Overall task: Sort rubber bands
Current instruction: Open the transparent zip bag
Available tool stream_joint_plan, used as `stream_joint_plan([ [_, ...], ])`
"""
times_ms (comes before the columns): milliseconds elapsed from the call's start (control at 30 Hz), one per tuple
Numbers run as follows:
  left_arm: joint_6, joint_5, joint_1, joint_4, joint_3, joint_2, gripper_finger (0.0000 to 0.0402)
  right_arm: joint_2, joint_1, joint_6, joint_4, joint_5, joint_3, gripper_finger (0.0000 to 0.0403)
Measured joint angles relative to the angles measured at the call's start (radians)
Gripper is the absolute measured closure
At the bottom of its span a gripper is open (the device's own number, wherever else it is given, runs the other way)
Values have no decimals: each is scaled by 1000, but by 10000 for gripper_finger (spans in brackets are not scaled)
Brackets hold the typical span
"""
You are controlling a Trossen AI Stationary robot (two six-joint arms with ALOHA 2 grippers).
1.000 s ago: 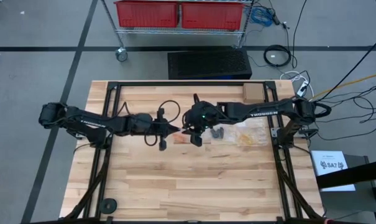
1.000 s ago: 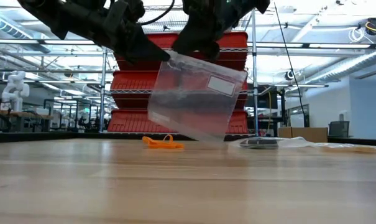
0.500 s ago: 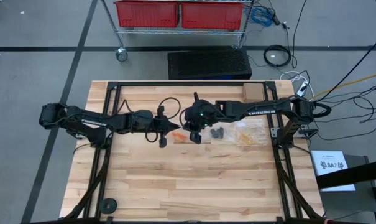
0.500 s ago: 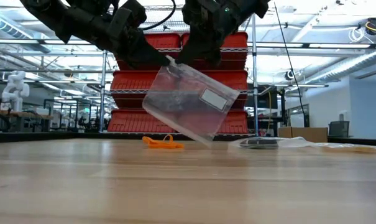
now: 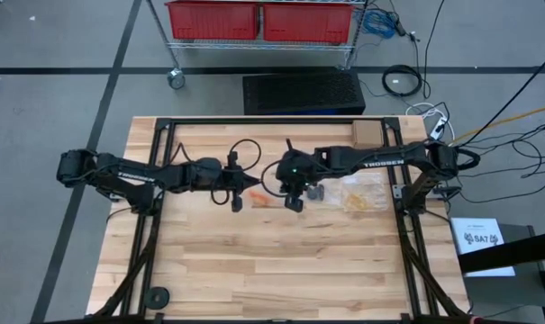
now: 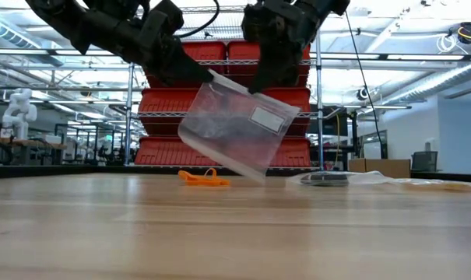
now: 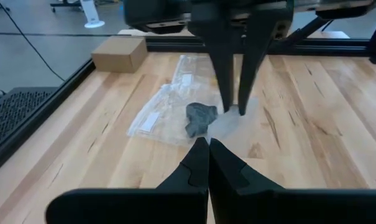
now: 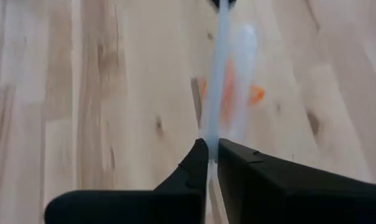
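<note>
Above the table (image 6: 235, 233) — both grippers pinch one clear bag (image 6: 233, 128).

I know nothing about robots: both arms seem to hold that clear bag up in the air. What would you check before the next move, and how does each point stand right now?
1. Left gripper shut on the clear bag, at its top edge: ok.
2. Right gripper shut on the same top edge: ok; the right wrist view shows the film pinched between its fingers.
3. Bag off the table: ok, it hangs tilted above the wood.
4. Bag mouth pulled open: cannot tell.
5. Orange rubber bands within reach: ok, they lie on the table below the bag.
6. Other bags out of the way: ok, they lie to the right arm's side.
</note>
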Motion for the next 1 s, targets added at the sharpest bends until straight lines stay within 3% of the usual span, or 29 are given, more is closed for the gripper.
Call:
stream_joint_plan([
  [767, 0, -3, 21, -2, 0, -1, 402, -2, 75, 103, -251, 5, -1, 396],
  [1000, -1, -5, 24, 1, 0, -3, 401, -44, 79, 86, -256, 86, -7, 322],
])
